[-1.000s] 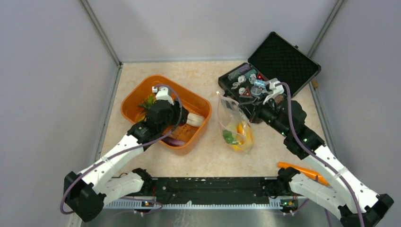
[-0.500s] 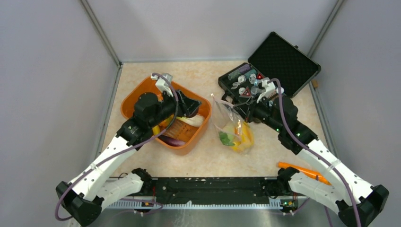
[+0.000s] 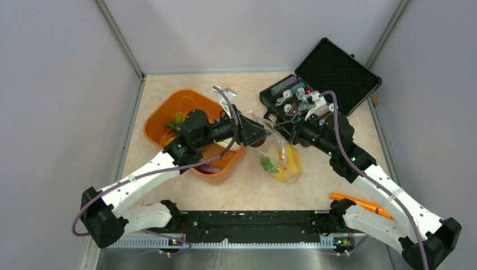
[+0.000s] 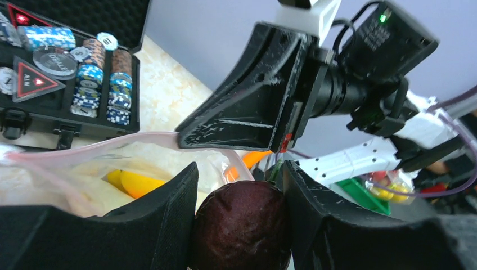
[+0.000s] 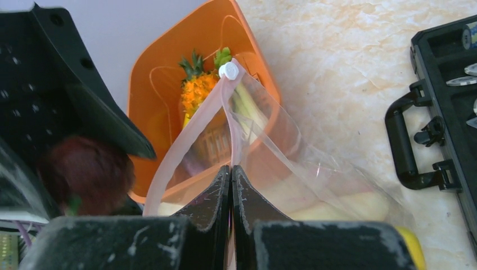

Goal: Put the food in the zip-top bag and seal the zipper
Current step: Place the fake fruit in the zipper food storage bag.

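We judge the task partway done: yellow and green food already lies in the clear bag near the middle of the table. A pineapple and more wait in the orange tub toward the left edge, and the zipper is unsealed. The left arm stretches across the tub, the left gripper clamping a dark round fruit at the bag's mouth; the right gripper, fingers pressed together, pinches the zipper upright.

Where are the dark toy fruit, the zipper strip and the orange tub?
dark toy fruit [image 4: 242, 225], left wrist view, rounded top.
zipper strip [image 5: 188, 135], right wrist view, left band's middle.
orange tub [image 5: 154, 90], right wrist view, inner wall.
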`<state>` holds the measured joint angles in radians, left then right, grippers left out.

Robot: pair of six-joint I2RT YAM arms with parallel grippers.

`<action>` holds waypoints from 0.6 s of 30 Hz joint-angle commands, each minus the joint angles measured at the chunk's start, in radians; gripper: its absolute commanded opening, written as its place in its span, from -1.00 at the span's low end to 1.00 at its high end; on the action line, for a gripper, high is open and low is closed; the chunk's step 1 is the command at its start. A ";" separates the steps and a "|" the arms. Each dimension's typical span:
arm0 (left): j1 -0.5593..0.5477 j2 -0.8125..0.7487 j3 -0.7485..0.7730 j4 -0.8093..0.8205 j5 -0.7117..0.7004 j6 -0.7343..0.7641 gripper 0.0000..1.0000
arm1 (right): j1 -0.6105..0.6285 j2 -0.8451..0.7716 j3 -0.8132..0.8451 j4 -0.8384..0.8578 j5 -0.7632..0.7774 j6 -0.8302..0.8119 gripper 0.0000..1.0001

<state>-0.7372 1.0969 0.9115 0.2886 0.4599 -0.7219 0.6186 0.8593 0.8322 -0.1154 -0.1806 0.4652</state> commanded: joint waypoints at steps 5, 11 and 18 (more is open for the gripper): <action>-0.117 0.048 0.006 0.052 -0.166 0.206 -0.41 | -0.003 -0.002 0.013 0.088 -0.038 0.051 -1.00; -0.120 0.036 -0.038 0.135 -0.215 0.272 -0.37 | -0.003 -0.015 0.013 0.080 -0.037 0.055 -1.00; -0.128 0.059 -0.007 0.071 -0.205 0.384 -0.19 | -0.003 -0.027 0.020 0.068 -0.037 0.068 -1.00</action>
<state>-0.8574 1.1606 0.8742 0.3355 0.2573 -0.4446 0.6186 0.8635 0.8318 -0.0891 -0.2104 0.5186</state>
